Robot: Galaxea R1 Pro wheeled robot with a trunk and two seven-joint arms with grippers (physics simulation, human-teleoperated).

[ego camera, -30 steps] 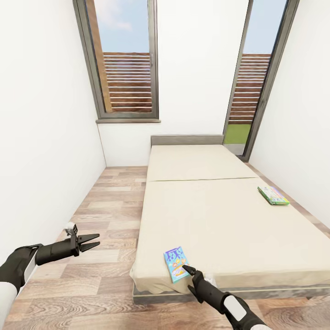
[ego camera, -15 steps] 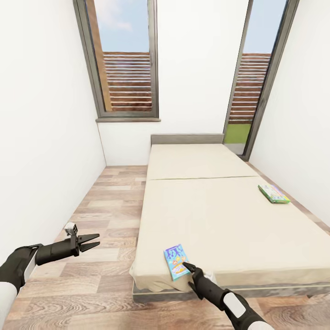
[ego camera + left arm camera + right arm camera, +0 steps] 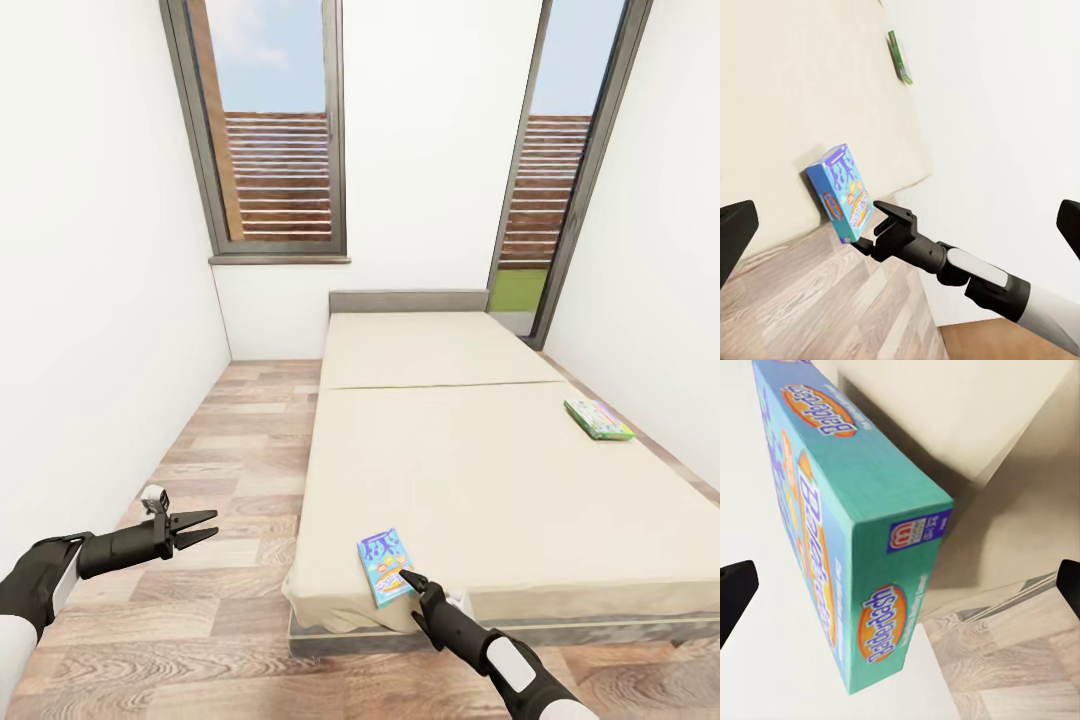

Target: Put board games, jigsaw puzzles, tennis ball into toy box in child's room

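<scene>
Two board games lie on the beige bed [image 3: 470, 470]. The blue one [image 3: 385, 566] sits at the near left corner, and the green-edged one [image 3: 598, 419] lies by the right edge. My right gripper [image 3: 412, 594] is open at the blue game's near corner. In the right wrist view the game's teal edge [image 3: 881, 562] stands between the wide-apart fingertips [image 3: 735, 589], not touching them. My left gripper [image 3: 196, 527] hangs open over the floor left of the bed and holds nothing. The table, toy box, jigsaw puzzles and tennis ball are out of view.
White walls close in the narrow room on both sides. Wood plank floor [image 3: 240, 430] runs along the bed's left side to the tall windows [image 3: 270, 130]. A grey headboard [image 3: 408, 303] stands at the far end. The bed's right edge lies near the right wall.
The whole picture has shifted slightly, so the camera moved a little. My right gripper stays at the blue game's near corner. The left arm has held still.
</scene>
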